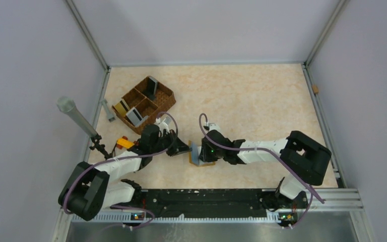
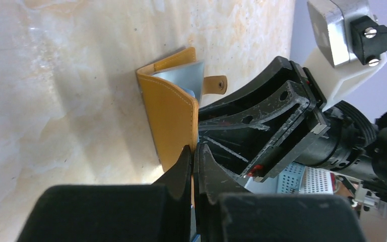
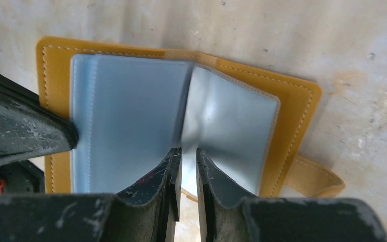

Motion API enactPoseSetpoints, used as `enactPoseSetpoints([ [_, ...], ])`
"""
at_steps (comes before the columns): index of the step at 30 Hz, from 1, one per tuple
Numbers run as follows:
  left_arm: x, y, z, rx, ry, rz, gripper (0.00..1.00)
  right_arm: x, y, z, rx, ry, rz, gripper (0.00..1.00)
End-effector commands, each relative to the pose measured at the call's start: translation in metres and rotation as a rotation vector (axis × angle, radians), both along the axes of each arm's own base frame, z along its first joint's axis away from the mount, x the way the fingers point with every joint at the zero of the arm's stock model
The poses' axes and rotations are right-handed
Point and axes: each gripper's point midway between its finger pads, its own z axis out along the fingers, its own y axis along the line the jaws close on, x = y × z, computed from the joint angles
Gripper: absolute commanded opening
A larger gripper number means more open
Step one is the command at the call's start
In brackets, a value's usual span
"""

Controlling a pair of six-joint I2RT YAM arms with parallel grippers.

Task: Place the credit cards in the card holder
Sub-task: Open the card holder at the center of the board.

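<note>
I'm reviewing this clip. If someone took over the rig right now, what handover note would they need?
The left claw is shut on the edge of the orange cover of the card holder.
The right claw is slightly open at a clear inner sleeve near the fold, so it doesn't grip the card holder yet.
The card holder is open on the table between both claws, and the sleeves in view look empty.
The credit cards stand in compartments of the brown basket, far left. Neither claw holds one.
Done: the holder is opened and held.
Left: fetch each card and slide it into a sleeve.
</note>
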Motion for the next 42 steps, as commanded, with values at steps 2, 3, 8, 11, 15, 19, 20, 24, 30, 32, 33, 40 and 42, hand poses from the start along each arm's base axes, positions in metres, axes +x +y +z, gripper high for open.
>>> enactPoseSetpoints([
  [2, 0.004, -0.016, 0.020, -0.127, -0.035, -0.043, 0.00, -0.007, 0.006, -0.021, 0.061, 0.059, 0.031, 0.19],
  [3, 0.005, -0.017, 0.021, -0.130, -0.037, -0.044, 0.00, -0.007, 0.005, -0.023, 0.060, 0.058, 0.032, 0.19],
  [8, 0.013, -0.011, 0.013, -0.045, -0.033, -0.013, 0.00, -0.005, 0.000, -0.021, 0.052, 0.054, 0.021, 0.19],
  [11, 0.016, 0.007, -0.002, 0.116, -0.002, 0.040, 0.00, 0.002, -0.012, -0.008, 0.005, 0.010, -0.006, 0.19],
  [15, 0.020, 0.020, 0.002, 0.200, -0.024, 0.075, 0.00, 0.012, -0.036, 0.015, -0.058, -0.054, -0.056, 0.25],
  [19, 0.018, 0.019, 0.005, 0.191, -0.011, 0.076, 0.00, 0.018, -0.049, 0.040, -0.056, -0.109, -0.090, 0.33],
  [20, 0.018, 0.019, 0.006, 0.185, -0.007, 0.077, 0.00, 0.019, -0.049, 0.046, -0.047, -0.121, -0.096, 0.34],
  [24, 0.019, 0.017, 0.014, 0.173, -0.007, 0.081, 0.00, 0.021, -0.049, 0.059, -0.017, -0.141, -0.111, 0.42],
  [30, 0.025, 0.036, 0.029, 0.339, -0.036, 0.077, 0.00, 0.028, -0.065, 0.047, -0.076, -0.129, -0.184, 0.43],
  [32, 0.026, 0.041, 0.033, 0.394, -0.032, 0.064, 0.00, 0.030, -0.065, 0.049, -0.057, -0.134, -0.192, 0.44],
  [33, 0.026, 0.043, 0.035, 0.414, -0.034, 0.056, 0.00, 0.031, -0.065, 0.050, -0.047, -0.137, -0.193, 0.45],
  [40, 0.030, 0.049, 0.044, 0.612, -0.037, 0.033, 0.00, 0.035, -0.075, 0.048, -0.024, -0.154, -0.208, 0.45],
  [42, 0.029, 0.048, 0.043, 0.678, -0.025, 0.018, 0.00, 0.036, -0.079, 0.049, -0.017, -0.161, -0.214, 0.45],
])
